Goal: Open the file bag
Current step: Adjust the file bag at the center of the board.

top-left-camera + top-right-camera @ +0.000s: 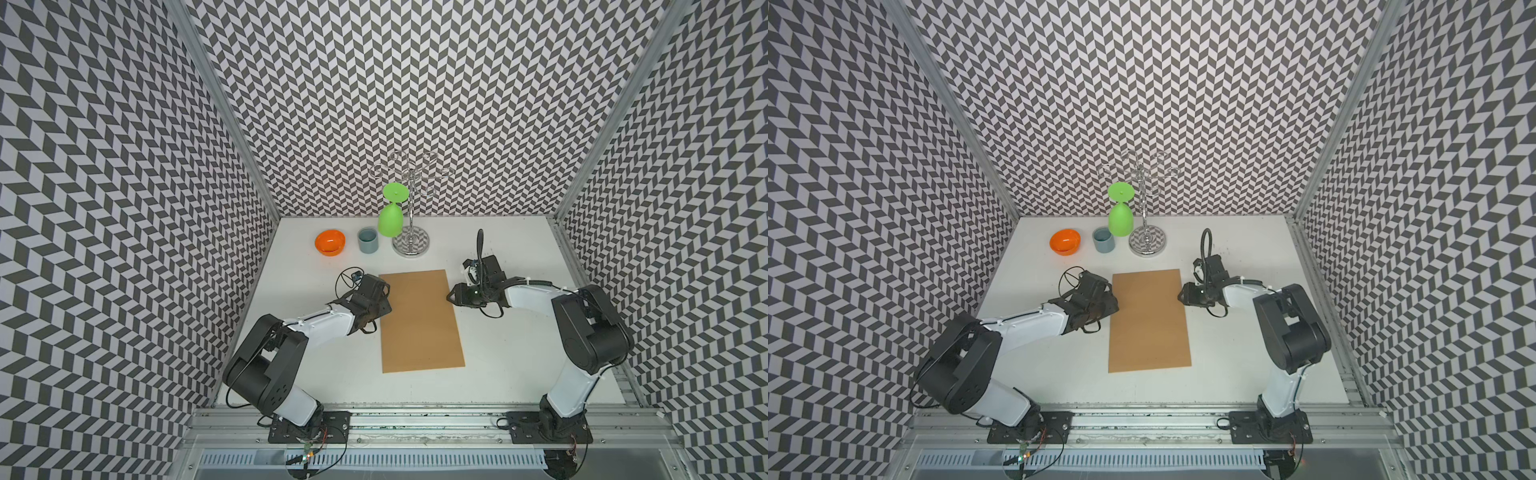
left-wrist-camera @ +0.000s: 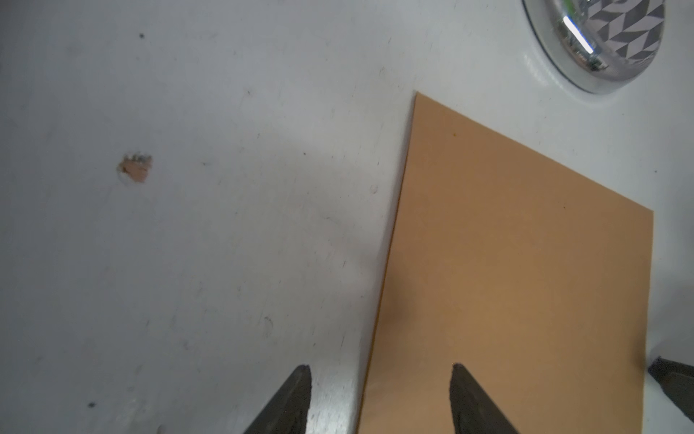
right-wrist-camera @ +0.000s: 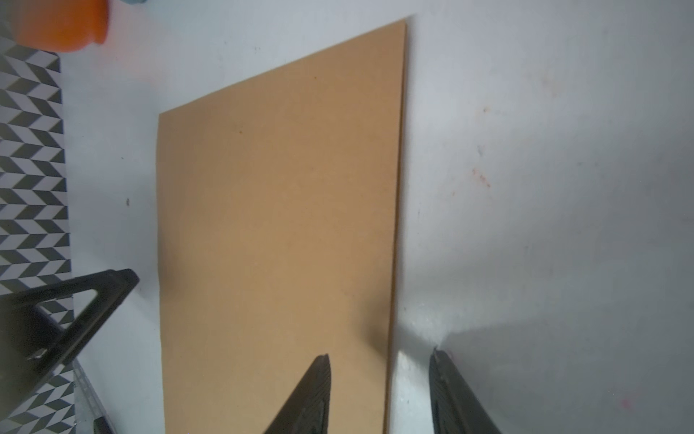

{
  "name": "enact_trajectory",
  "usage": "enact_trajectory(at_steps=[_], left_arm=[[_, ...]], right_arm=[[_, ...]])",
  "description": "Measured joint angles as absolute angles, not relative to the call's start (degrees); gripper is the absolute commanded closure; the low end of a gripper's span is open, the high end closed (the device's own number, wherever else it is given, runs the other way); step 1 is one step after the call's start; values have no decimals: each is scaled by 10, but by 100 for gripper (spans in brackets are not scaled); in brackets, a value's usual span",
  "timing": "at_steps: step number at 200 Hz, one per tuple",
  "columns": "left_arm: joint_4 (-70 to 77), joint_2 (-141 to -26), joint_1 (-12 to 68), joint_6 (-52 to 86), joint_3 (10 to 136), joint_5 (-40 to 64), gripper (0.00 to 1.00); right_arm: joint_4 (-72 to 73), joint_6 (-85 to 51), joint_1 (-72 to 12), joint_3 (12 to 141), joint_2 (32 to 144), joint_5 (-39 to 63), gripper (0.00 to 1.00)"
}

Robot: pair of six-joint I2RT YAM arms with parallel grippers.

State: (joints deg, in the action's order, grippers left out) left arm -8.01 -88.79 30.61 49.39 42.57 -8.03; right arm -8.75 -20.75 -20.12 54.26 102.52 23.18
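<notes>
The file bag (image 1: pixel 420 322) (image 1: pixel 1148 322) is a flat brown envelope lying in the middle of the white table, a plain face up. My left gripper (image 1: pixel 384 298) (image 2: pixel 381 369) is open low at the bag's left long edge. One fingertip (image 2: pixel 456 370) is over the paper and its partner is over bare table. My right gripper (image 1: pixel 451 296) (image 3: pixel 380 355) is open at the opposite long edge, straddling it the same way. Neither holds anything. The bag (image 2: pixel 518 282) (image 3: pixel 278 244) lies flat in both wrist views.
Behind the bag stand an orange bowl (image 1: pixel 330 242), a grey-blue cup (image 1: pixel 368 240) and a chrome rack (image 1: pixel 410 245) with a green goblet (image 1: pixel 390 222) hanging upside down. Patterned walls close in the table on three sides.
</notes>
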Motion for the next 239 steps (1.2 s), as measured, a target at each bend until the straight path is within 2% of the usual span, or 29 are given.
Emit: enact_trajectory(at_steps=[20,78,101,134,177,182,194,239], left_arm=[[-88,-895,306,501,426,-71,40],[-18,-883,295,524,379,-4,53],[19,-880,288,534,360,29,62],[53,-885,275,546,346,65,67],[58,-885,256,557,331,89,100],[57,-885,255,554,331,91,100],[56,-884,255,554,331,93,100],[35,-863,255,550,331,103,100]], right_arm=[[-78,-209,-203,535,1025,236,67],[-59,-206,-205,528,1032,246,75],[-48,-206,-206,524,1033,250,75],[-33,-206,-206,517,1033,251,75],[-24,-206,-204,515,1035,251,76],[-23,-206,-204,515,1035,251,76],[-22,-206,-204,515,1035,251,74],[-16,-207,-201,512,1029,256,57]])
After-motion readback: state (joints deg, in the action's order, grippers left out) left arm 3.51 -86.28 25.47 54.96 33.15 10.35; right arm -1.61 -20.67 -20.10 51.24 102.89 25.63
